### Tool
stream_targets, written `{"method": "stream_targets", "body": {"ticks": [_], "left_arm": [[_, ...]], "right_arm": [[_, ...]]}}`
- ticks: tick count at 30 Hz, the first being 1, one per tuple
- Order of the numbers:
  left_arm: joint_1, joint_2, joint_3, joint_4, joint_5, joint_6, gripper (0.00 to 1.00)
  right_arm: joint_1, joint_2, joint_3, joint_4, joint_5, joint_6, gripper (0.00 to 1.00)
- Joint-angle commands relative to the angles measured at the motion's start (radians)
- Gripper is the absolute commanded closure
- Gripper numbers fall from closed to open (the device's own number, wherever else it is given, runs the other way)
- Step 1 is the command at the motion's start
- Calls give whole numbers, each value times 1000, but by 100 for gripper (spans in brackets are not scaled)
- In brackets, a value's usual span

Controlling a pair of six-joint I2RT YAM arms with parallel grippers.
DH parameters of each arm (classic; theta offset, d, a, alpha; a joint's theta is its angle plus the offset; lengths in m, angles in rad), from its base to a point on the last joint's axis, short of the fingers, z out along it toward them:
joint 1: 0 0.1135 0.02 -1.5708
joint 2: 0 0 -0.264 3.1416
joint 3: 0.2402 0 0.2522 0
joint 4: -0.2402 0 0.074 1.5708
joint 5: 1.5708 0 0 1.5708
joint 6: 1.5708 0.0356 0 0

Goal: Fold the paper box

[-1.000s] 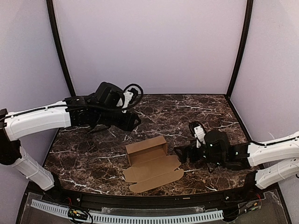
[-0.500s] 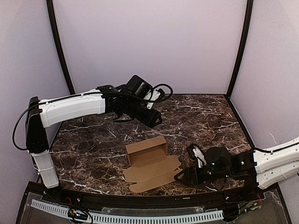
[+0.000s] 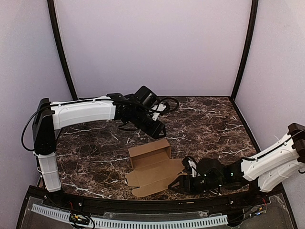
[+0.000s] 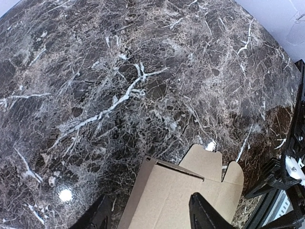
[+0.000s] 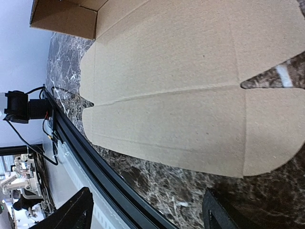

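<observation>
Tabletop (image 3: 214, 119): dark brown marble pattern with white veining, glossy, with a lamp glint in the left wrist view. Lilac walls (image 3: 152, 47) stand on three sides, and a black rail (image 5: 95, 157) runs along the near edge.

Paper box (image 3: 155, 167): plain tan thin cardboard, matte and unprinted, lying near the middle of the tabletop, toward the near edge. It is partly formed. The far part stands up as a small oblong box with upright walls, a closed top and an open side facing the near edge. The near part lies flat on the marble as a wide panel with pressed crease lines, ending in rounded flaps. A narrow V-shaped notch divides two of those flaps. From the left wrist the box (image 4: 176, 200) shows one clean wall edge and two small scalloped tabs at its far end. From the right wrist the box (image 5: 181, 95) fills most of the view, its fine fibrous grain visible.

Left hand (image 3: 155, 129): black, at the end of a white arm, above the tabletop just behind the box's far wall. In its own view the left hand (image 4: 152, 217) has the fingers moderately apart with the box seen below the gap. It grips nothing.

Right hand (image 3: 178, 183): low over the tabletop, just beside the near right corner of the flat panel. In its own view the right hand (image 5: 147, 214) is spread wide, pointing at the rounded flap edge, with bare marble between. It holds nothing, and no contact is visible.
</observation>
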Motion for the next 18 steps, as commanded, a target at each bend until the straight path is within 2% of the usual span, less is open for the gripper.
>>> {"method": "stream_targets", "body": {"ticks": [1, 18], "left_arm": [[7, -4, -42, -32, 38, -19, 45], [24, -81, -208, 2, 17, -113, 49]], "right_arm": [[8, 96, 15, 18, -27, 52, 23], [-92, 91, 11, -6, 195, 98, 29]]}}
